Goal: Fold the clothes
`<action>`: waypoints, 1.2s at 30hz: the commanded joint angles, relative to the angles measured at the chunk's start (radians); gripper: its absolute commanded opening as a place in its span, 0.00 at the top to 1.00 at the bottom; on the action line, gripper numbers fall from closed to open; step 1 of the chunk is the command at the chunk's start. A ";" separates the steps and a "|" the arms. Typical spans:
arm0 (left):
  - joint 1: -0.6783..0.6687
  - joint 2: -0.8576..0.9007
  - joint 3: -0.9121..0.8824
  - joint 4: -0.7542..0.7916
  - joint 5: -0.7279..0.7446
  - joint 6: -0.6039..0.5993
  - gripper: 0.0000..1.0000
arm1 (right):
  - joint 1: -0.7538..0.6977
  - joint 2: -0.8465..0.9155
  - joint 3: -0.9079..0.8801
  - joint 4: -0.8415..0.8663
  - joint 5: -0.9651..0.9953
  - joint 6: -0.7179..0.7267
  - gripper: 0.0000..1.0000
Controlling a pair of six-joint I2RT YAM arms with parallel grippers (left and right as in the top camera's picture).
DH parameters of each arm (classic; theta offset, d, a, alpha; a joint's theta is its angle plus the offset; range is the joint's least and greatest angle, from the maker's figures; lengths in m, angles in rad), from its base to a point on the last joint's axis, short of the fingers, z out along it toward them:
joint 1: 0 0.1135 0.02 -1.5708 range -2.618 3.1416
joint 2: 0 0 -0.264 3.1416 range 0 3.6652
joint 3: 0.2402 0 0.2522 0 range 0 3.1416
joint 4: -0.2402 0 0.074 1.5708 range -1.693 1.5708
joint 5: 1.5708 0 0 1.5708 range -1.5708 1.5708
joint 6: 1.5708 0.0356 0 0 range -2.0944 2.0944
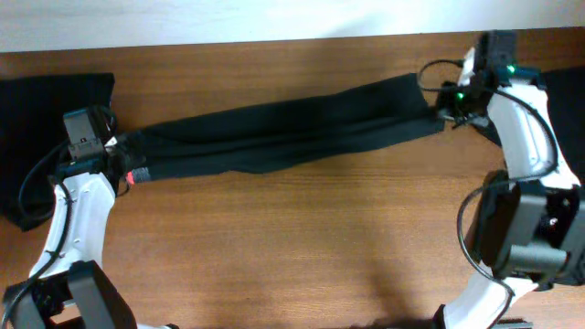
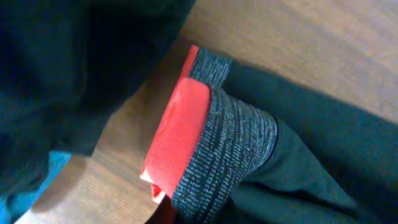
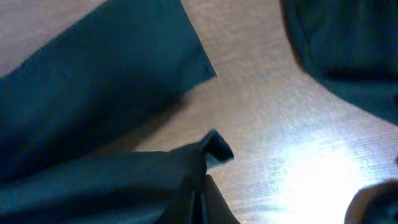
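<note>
Trousers, black, stretched lengthwise along the far half of the table; straightening step, ahead of the first fold.
Left gripper closed tight on the red-edged grey waistband at the table's left end; right gripper pinched shut on the leg hem at its right end. Next move, by judgement: lay the cloth flat along the table and open both grippers.
</note>
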 commanded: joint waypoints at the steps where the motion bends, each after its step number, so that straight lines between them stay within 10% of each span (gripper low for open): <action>1: -0.031 0.042 0.016 0.048 0.001 -0.006 0.95 | 0.014 0.074 0.085 -0.003 0.046 -0.006 0.96; 19: -0.064 0.138 0.016 0.230 -0.046 -0.006 0.94 | 0.017 0.127 0.091 0.131 0.061 0.020 0.96; 20: -0.064 0.147 0.016 0.261 -0.054 -0.006 0.94 | 0.017 0.137 0.091 0.166 0.061 0.020 0.82; 22: -0.064 0.189 0.016 0.365 -0.057 -0.006 0.62 | 0.018 0.183 0.091 0.330 0.011 -0.030 0.12; 23: -0.064 0.209 0.017 0.409 -0.051 -0.014 0.00 | 0.018 0.203 0.091 0.374 -0.033 -0.042 0.01; 36: -0.059 0.278 0.092 0.169 0.016 -0.043 0.00 | 0.011 0.246 0.092 0.226 -0.041 -0.072 0.01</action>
